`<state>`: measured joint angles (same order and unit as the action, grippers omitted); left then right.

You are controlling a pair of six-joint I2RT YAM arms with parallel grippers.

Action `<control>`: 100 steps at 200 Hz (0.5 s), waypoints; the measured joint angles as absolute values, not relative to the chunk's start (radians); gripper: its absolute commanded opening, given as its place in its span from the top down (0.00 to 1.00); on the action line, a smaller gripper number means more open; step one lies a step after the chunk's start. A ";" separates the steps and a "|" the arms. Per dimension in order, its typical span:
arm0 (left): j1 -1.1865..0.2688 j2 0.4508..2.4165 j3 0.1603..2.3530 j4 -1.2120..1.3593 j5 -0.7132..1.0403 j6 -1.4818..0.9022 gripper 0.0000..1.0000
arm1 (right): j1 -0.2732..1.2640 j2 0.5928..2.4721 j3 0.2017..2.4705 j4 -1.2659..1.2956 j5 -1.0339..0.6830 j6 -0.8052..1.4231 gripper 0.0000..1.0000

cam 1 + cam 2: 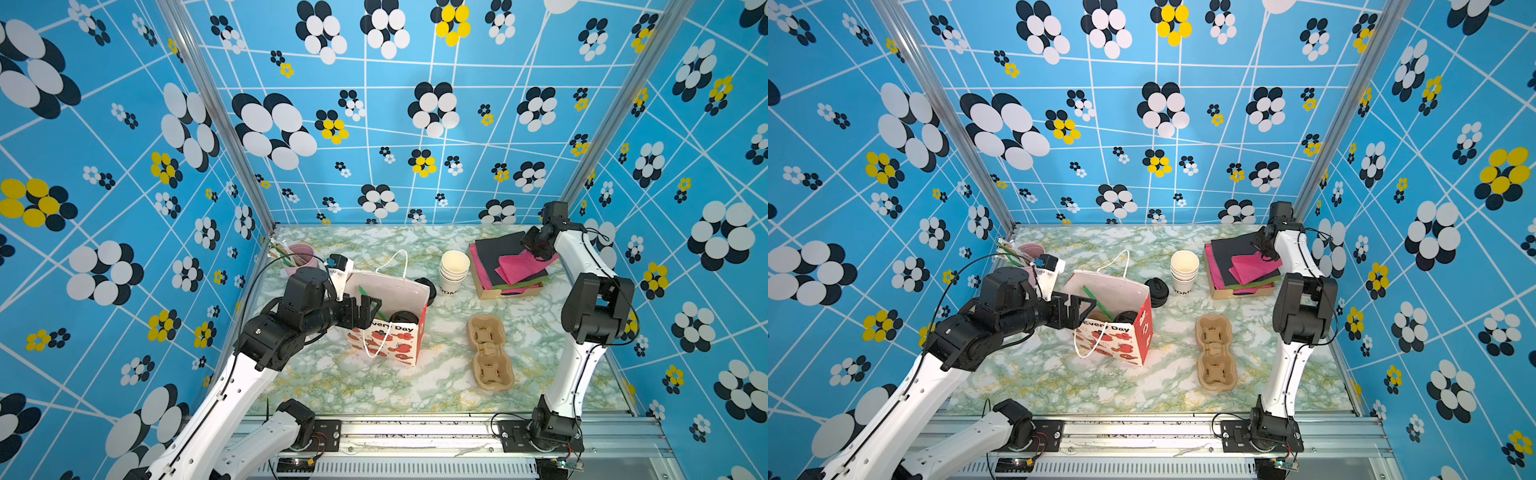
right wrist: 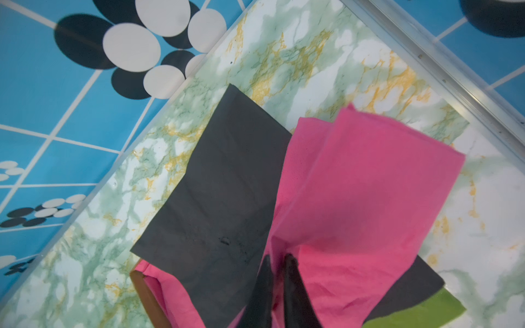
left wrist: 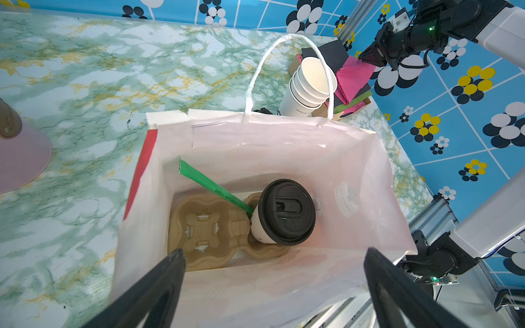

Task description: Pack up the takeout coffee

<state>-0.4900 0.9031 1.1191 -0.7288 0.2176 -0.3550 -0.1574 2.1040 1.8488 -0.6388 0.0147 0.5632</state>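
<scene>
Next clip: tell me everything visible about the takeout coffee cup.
The takeout coffee is a white paper cup with dark print low on its side, capped by a round black plastic lid. It sits tilted in one socket of the brown pulp carrier inside the open paper bag. A green wrapped stick meets its side. No hand touches it.

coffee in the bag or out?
In. The takeout coffee stands lid-up inside the paper bag, in one slot of the cardboard carrier; a green wrapped straw leans beside it.
</scene>
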 measured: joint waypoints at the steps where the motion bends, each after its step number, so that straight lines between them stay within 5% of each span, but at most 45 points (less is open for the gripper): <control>1: -0.490 0.903 1.119 -0.728 0.218 -0.355 0.01 | -0.157 2.104 1.849 -0.639 0.014 0.566 0.74; 37: -0.490 0.903 1.119 -0.729 0.218 -0.355 0.01 | -0.157 2.112 1.864 -0.640 -0.006 0.559 0.49; 100: -0.490 0.899 1.119 -0.729 0.218 -0.355 0.01 | -0.159 2.010 1.826 -0.612 0.029 0.499 0.26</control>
